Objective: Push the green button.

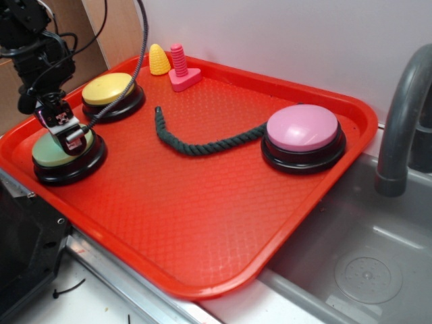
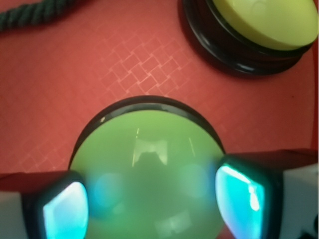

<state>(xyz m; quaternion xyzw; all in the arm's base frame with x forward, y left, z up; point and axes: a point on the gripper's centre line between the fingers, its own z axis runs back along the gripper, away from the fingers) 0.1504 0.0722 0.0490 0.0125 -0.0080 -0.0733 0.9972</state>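
Wrist view has the hand [image 2: 152, 199] spread wide, fingers straddling the round pale-green domed push button [image 2: 149, 169] at the red plastic tray's [image 1: 202, 202] near-left corner. Risk: open fingers slide down the dome's sides, so nothing actually presses.

Bright, even light fills the exterior view, leaving only soft shadows under the buttons on the red tray [image 1: 202, 223]. In the wrist view, the green button [image 2: 149, 169] mirrors pale window-like glare at lower center, while the fingers [image 2: 65, 209] blur at both bottom corners.
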